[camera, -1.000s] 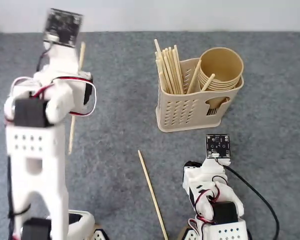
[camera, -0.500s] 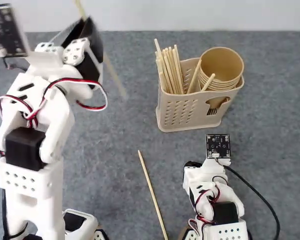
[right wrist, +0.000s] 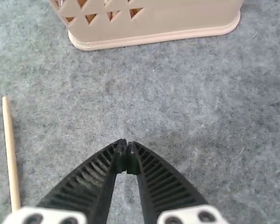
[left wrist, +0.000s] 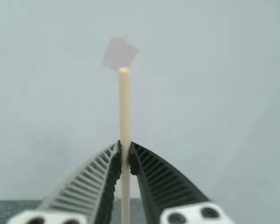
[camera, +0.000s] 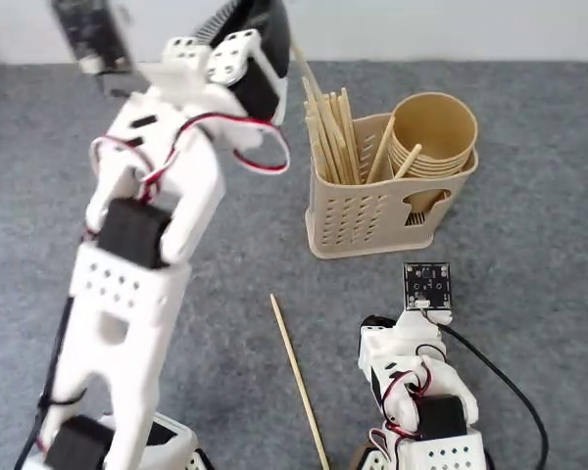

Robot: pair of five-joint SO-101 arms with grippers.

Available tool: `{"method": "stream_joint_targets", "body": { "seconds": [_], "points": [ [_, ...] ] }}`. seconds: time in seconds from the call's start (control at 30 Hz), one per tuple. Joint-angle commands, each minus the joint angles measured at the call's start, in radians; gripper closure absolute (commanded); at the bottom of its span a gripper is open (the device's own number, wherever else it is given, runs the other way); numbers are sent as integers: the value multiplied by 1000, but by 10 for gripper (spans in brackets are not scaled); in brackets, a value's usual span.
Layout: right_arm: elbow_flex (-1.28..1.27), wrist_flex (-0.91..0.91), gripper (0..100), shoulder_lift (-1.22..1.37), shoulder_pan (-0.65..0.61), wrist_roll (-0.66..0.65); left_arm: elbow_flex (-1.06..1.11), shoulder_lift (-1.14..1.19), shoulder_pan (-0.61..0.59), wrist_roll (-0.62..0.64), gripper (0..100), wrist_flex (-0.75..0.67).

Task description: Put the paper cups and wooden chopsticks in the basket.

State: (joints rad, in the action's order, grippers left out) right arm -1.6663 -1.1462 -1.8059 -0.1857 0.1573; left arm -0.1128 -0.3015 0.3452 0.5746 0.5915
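The left arm's black ribbed gripper point(left wrist: 124, 148) is clenched on a pale round wooden chopstick point(left wrist: 124, 107), pinched partway along so that a long end juts past the fingertips. In the high view this gripper is raised at the far side of the table, just left of the beige perforated plastic basket point(camera: 358, 220). The height probably lets the stick clear the rim before it goes down. The basket's left compartment holds a bundle of upright wooden chopsticks point(camera: 331, 137) that fan out leftward over the rim, so the way in looks tight on that side. Its right compartment holds a nested stack of tan paper cups point(camera: 433, 127). The right arm's black gripper point(right wrist: 126, 145) sits low at the near side, pinched closed on nothing, pointing at the basket's near wall but apart from it. One loose wooden chopstick point(camera: 297, 377) lies flat on the grey carpet point(camera: 225, 284) between the arms, well apart from the basket, with open carpet around it for a pick-up.
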Motion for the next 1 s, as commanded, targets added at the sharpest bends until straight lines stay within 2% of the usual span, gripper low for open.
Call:
{"method": "stream_joint_targets", "body": {
  "seconds": [0.0,0.3,0.47,0.77,0.97],
  "points": [
    [-18,-1,990,-5,1,2,-31,40,8,5,987,-32],
    [-18,-1,990,-5,1,2,33,103,9,-5,983,-25],
    [-18,-1,990,-5,1,2,84,101,9,-48,904,-5],
    [-18,-1,990,-5,1,2,-53,100,9,-43,874,250],
    [-18,-1,990,-5,1,2,-176,100,8,-43,897,505]
  ]
}}
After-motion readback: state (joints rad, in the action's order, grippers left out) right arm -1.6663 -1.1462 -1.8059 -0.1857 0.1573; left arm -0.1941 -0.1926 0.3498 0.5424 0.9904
